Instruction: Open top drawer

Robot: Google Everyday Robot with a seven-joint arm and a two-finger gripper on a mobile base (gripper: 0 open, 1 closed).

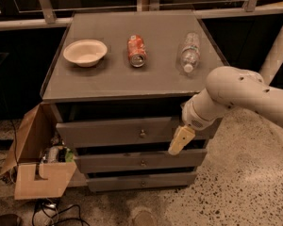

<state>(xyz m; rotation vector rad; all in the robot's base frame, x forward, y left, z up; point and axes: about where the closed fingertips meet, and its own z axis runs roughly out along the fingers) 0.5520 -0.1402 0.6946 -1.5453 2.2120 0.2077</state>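
The top drawer [108, 132] is the tallest grey front of three in the cabinet, with a small round brass knob [142, 133] at its centre. Its front looks pulled out partway. My gripper [180, 140] hangs from the white arm [236, 95] coming in from the right. Its tan tip points down and left in front of the right part of the top drawer's front, to the right of the knob and apart from it. Two shorter drawers [141, 161] sit below.
On the cabinet top [108, 81] are a white bowl [85, 53], a red can [137, 51] lying down and a clear plastic bottle [189, 51] lying down. An open cardboard box [37, 159] stands at the cabinet's left. Cables [56, 211] lie on the floor.
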